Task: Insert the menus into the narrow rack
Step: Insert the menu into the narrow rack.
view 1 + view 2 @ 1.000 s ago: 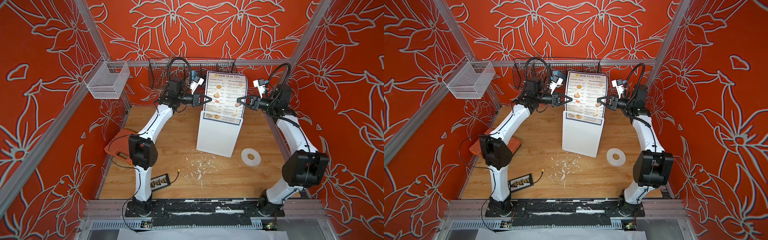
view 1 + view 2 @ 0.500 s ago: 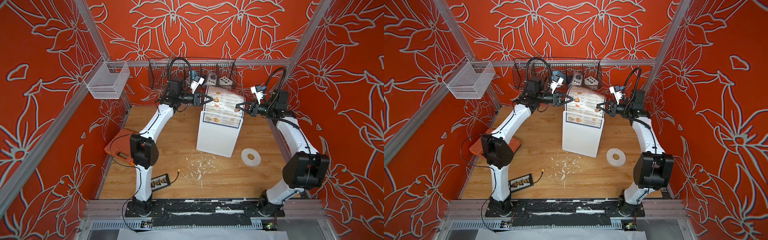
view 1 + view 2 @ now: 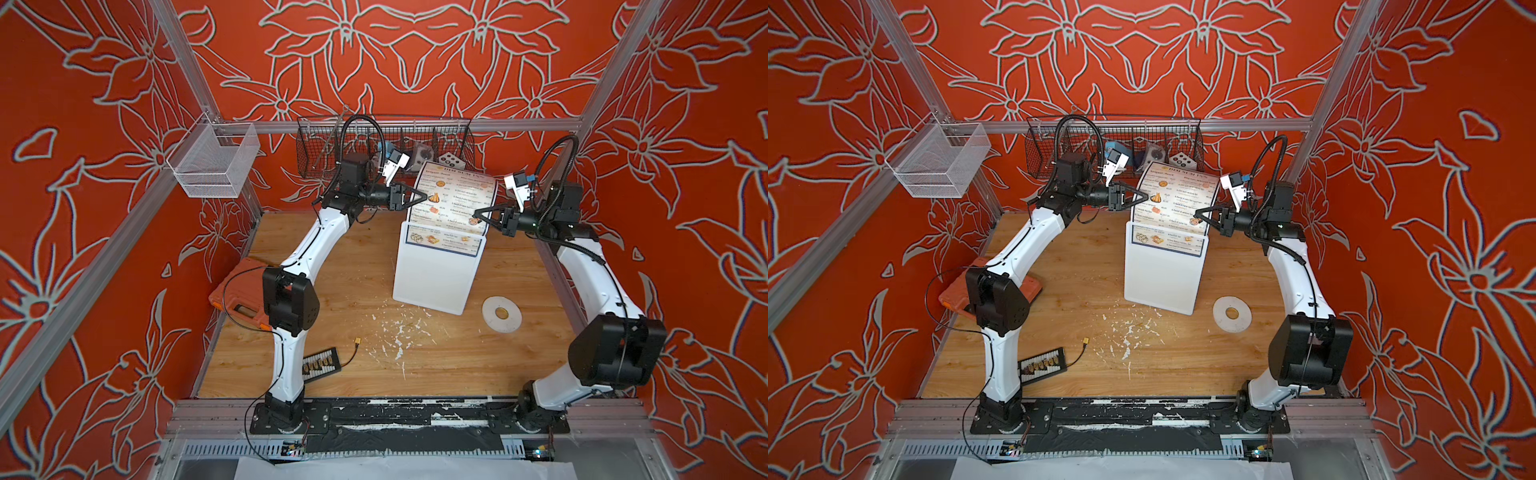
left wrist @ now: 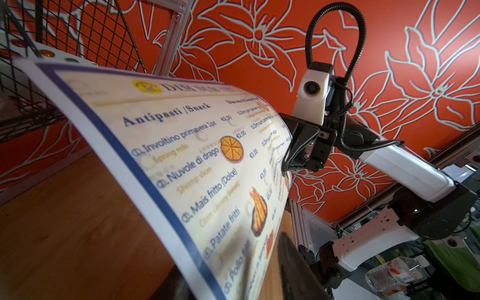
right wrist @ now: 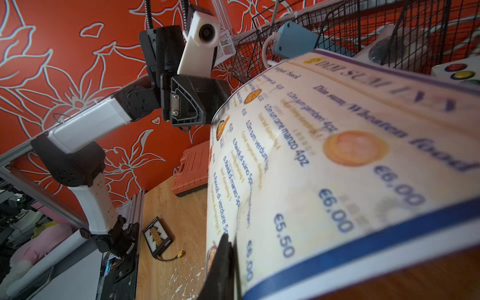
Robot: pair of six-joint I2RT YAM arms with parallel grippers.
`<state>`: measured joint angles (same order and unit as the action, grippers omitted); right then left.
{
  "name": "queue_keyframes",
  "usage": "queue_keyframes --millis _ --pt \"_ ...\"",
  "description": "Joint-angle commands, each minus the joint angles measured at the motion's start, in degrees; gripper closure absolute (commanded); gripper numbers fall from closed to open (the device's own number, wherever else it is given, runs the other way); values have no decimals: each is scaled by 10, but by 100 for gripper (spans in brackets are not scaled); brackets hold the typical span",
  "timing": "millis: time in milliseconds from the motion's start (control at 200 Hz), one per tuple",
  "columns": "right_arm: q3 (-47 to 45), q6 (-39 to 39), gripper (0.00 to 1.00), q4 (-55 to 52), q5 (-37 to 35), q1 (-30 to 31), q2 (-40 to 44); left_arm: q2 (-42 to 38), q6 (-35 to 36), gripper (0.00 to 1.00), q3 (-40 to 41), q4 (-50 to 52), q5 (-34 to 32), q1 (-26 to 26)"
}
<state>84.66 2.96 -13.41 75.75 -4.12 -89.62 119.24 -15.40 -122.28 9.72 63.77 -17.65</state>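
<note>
okay, the menu point(image 3: 451, 199) is partway in: its bottom strip shows through the clear front of the rack point(image 3: 432, 274) in the middle of the table. the rest stands up out of the top slot, bowed, its head close to the black wire basket point(image 3: 316, 141) on the back wall. the right pincer point(image 3: 477, 215) is clenched on the menu's right edge, just above the rack's lip. the left pincer point(image 3: 425, 197) sits at the left edge, and from its wrist view the jaws look slack, one on either side of the sheet, not biting. i read this sheet as light, glossy and floppy: it would buckle if shoved from high up and could slip through a loose pinch. so i'd hold it low on the side borders, close to the slot, and feed it down in short strokes. room is tight behind, where the basket is near the menu's top. in front the table point(image 3: 332, 332) is open, with a white disc point(image 3: 501, 314) near the rack's corner but apart from it.
</note>
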Motion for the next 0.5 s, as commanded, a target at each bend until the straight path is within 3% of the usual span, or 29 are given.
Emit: queue_keyframes --millis 0,115,325,495 --pt "10 23 87 32 -9 -2 3 1 -9 56 -14 -33 13 -4" --pt "9 22 86 29 6 2 0 1 -8 56 -16 -34 21 -8" --pt "9 21 82 25 6 4 2 6 2 71 -16 -24 18 -10" --pt "34 92 74 85 -11 4 -2 6 13 79 -17 -16 11 -10"
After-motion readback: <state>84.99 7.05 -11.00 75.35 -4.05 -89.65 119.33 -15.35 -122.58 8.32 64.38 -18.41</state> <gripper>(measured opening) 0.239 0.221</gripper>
